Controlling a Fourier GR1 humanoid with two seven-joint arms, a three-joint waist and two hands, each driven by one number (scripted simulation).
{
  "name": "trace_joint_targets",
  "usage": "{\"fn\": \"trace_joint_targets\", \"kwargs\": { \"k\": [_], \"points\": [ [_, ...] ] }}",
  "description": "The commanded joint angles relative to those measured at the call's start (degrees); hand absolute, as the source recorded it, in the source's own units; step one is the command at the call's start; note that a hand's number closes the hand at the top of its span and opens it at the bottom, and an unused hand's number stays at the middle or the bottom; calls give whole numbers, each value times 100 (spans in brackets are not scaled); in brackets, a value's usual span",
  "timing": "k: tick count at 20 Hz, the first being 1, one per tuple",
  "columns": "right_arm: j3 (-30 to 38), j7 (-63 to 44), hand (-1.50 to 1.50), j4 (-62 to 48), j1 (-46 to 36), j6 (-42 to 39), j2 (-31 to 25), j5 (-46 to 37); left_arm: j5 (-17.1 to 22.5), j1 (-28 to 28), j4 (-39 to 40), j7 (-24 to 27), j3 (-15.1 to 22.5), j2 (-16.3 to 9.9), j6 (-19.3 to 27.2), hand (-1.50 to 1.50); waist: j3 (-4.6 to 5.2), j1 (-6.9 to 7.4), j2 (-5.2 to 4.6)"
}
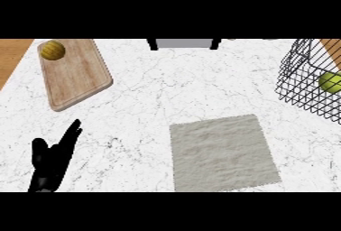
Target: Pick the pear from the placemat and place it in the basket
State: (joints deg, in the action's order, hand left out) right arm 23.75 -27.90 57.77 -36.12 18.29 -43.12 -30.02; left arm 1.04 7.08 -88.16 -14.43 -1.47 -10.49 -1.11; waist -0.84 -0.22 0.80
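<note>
You can count the job as done: the pear (329, 82) sits inside the wire basket (300, 72) at the right edge, and the placemat (223, 153) lies bare. Your left hand (52, 160), lower left, rests with fingers straight, holding nothing; the right is out of frame.

The yellow-green pear (330, 83) lies inside the black wire basket (297, 76), which stands at the far right edge of my counter. My grey placemat (223, 153), a rectangle slightly askew, lies flat nearer me, left of the basket.

Marble counter (166, 85): placemat (223, 153), board (76, 74), basket (307, 81).
</note>
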Motion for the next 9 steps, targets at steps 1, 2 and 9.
{"fn": "trace_joint_targets", "kwargs": {
  "k": [1,2,9],
  "points": [
    [362,-68,-150,235,157,53,-114,273,32,306,402,-219,21,65,-65,0,85,-22,-67],
    [667,134,-150,168,325,50,-275,484,185,109,369,-435,-157,-25,-82,0,81,-64,-68],
    [1418,-151,-150,1004,1375,-268,-569,928,137,438,381,-262,-191,23,-60,0,83,-243,-23]
  ]
}}
